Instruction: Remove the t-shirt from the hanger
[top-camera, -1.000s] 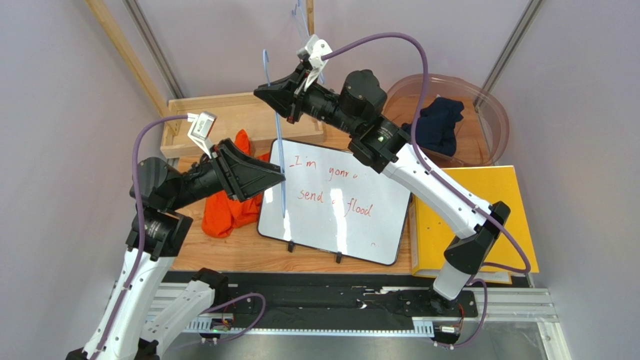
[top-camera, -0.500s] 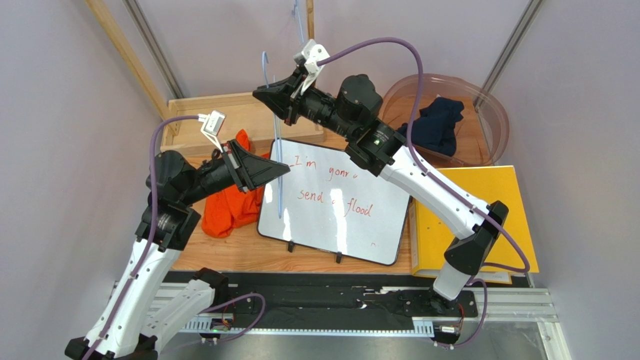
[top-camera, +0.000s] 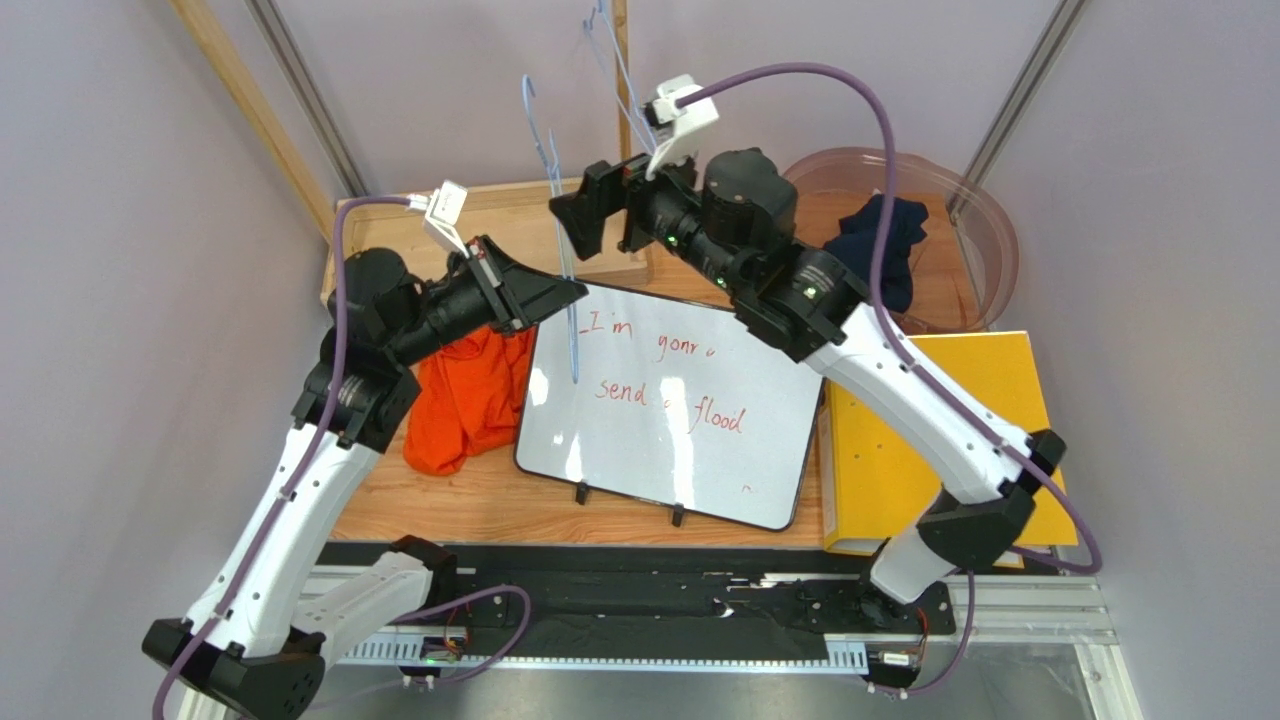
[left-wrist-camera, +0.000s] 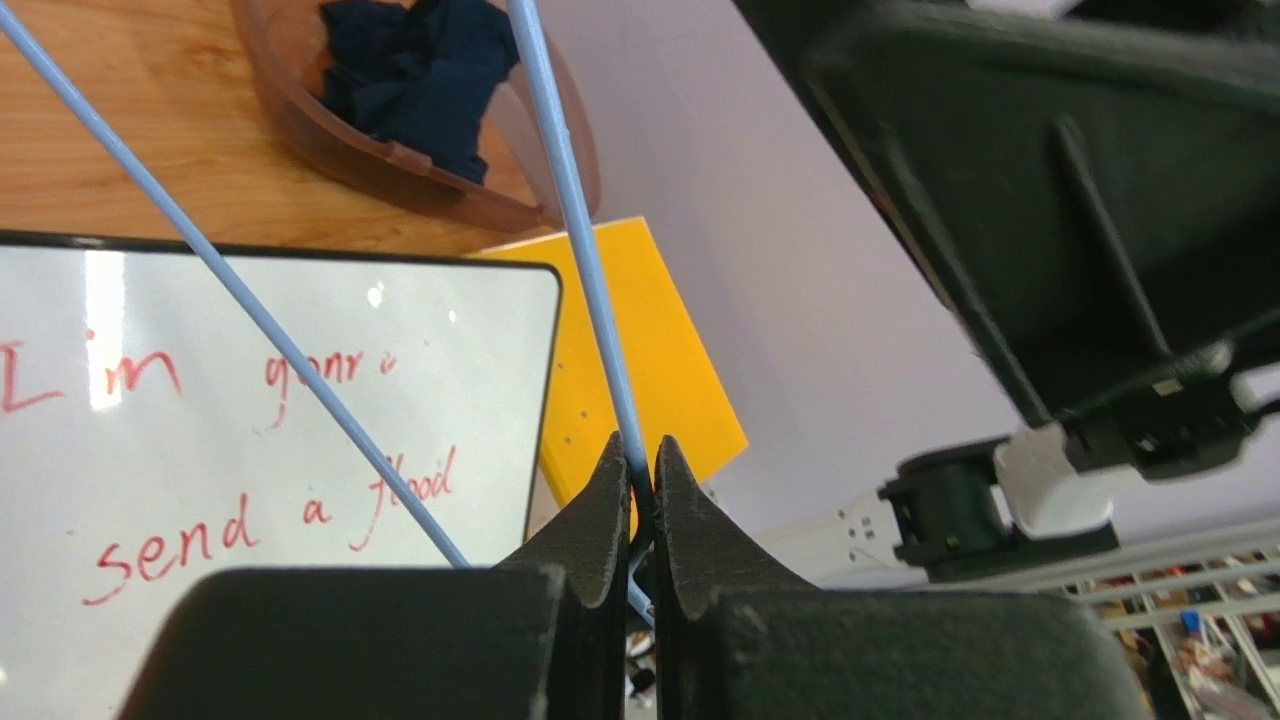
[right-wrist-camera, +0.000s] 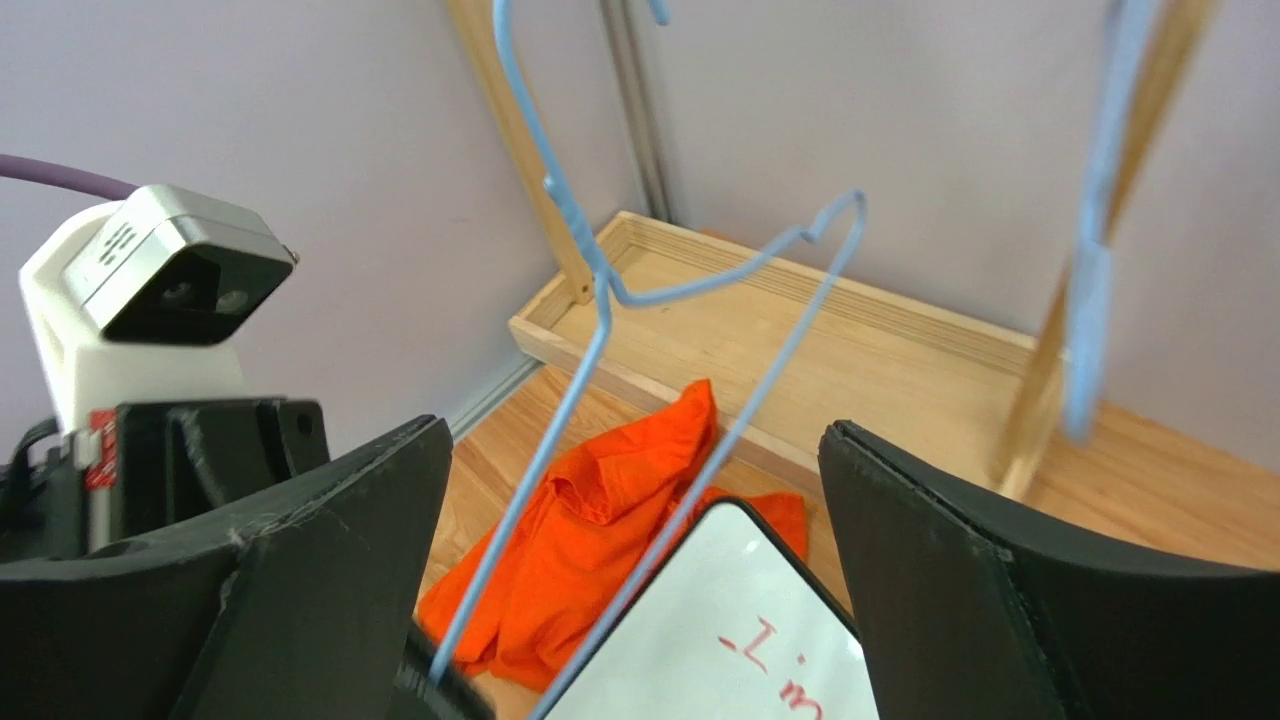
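Above the worktop (top-camera: 451, 503), we log the left claw (left-wrist-camera: 639, 495) pinched shut on the bare blue hanger (left-wrist-camera: 579, 240); the right claw (right-wrist-camera: 634, 435) stands wide open, facing it. We note the orange t-shirt (top-camera: 469, 393) crumpled on the wood, just left of the whiteboard (top-camera: 676, 405).

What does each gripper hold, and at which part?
The left gripper pinches the blue hanger on one wire, near a corner. The right gripper holds nothing.

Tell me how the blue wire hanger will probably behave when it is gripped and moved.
The blue hanger is thin wire, so it is probably light and springy, not rigid. The left gripper pinches one narrow strand, so it may pivot or swing there. The smooth wire might also slip.
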